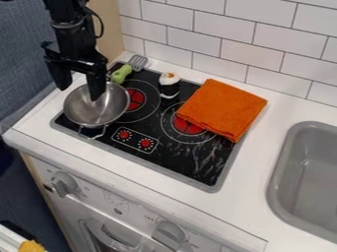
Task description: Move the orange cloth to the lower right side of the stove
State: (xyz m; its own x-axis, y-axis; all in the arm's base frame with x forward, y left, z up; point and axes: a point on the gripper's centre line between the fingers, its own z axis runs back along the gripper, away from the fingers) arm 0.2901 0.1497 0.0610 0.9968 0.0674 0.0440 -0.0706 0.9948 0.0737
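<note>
Orange cloth lies well to the right of the gripper. Left to right: gripper's fingers stand wide apart, holding nothing, by the metal bowl; bowl interior shows bare metal. Cloth is folded, near square, no clear long axis; it partly covers the right burner and extends past the edge of the stove. Grey sink farthest right. Judged next: rightward approach.

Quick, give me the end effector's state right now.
End effector: open, gripping nothing, by the metal pot.
</note>
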